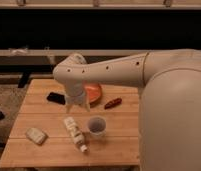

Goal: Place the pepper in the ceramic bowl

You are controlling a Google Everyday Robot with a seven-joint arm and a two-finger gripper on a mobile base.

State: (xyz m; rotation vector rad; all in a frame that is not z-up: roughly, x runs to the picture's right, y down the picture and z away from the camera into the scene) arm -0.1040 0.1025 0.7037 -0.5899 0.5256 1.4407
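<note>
The pepper (113, 103), small, dark red and tapered, lies on the wooden table (49, 150) just right of the ceramic bowl. The ceramic bowl (95, 92) is shallow and orange-red, and the arm hides its left part. My gripper (77, 107) points down over the table, just left of the bowl and well left of the pepper. It is open and holds nothing. The big white arm (119, 67) reaches in from the right.
A flat black rectangular object (55, 98) lies left of the gripper. A translucent whitish cup (97, 126) stands in front of the bowl. A white bottle-like object (75, 132) lies below the gripper. A pale packet (36, 135) lies at front left. The table's left edge is near.
</note>
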